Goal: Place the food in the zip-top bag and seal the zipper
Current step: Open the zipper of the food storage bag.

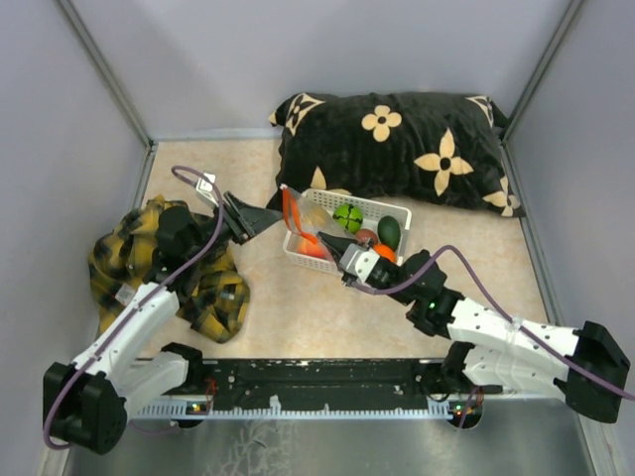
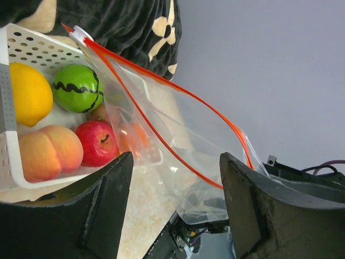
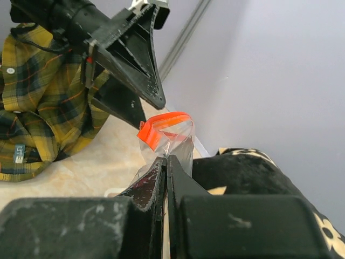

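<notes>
Here, one white basket (image 2: 38, 46) near the counter's middle holds seven toy fruits: yellow (image 2: 24, 91), striped green (image 2: 78, 88), peach (image 2: 48, 151), red (image 2: 99, 143), orange (image 2: 135, 137), brown (image 1: 365, 238), dark green (image 1: 389, 232). One clear zip-top bag (image 2: 183, 140) is held in the air above its 9 o'clock end, zipper (image 2: 167, 82) facing 9 o'clock. The right end effector (image 3: 166, 159), pressed together, pinches the bag's edge; the left end effector (image 2: 175, 162), spread wide, faces the bag's mouth from 9 o'clock, holding nothing.

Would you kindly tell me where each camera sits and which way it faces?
Top external: above and behind the arm bases, looking down; the left arm and right arm show.
Left wrist: on the left arm, facing the zip-top bag and basket; left gripper open.
Right wrist: on the right arm, facing the left gripper; right gripper shut on the zip-top bag.
Both wrist views share the zipper.
</notes>
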`<move>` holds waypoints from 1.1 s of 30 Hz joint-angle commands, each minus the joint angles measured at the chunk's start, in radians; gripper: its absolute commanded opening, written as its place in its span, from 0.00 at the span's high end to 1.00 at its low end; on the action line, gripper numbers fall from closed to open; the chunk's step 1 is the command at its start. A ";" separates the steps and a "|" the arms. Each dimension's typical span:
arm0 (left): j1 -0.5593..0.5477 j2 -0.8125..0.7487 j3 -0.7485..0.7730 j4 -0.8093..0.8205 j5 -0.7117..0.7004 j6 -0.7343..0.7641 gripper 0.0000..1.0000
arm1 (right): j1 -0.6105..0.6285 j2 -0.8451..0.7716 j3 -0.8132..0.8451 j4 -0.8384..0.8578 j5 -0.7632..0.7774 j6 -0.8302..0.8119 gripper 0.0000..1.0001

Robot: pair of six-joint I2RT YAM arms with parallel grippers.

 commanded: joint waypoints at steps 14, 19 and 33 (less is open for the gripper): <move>-0.040 0.104 -0.005 0.119 -0.012 -0.009 0.51 | 0.033 0.065 0.046 0.128 -0.055 -0.045 1.00; -0.055 0.123 -0.029 0.131 -0.019 -0.012 0.55 | 0.038 0.072 0.048 0.137 -0.053 -0.054 1.00; -0.056 0.021 0.118 -0.163 -0.155 0.240 1.00 | 0.043 0.056 0.060 0.074 -0.065 -0.016 0.87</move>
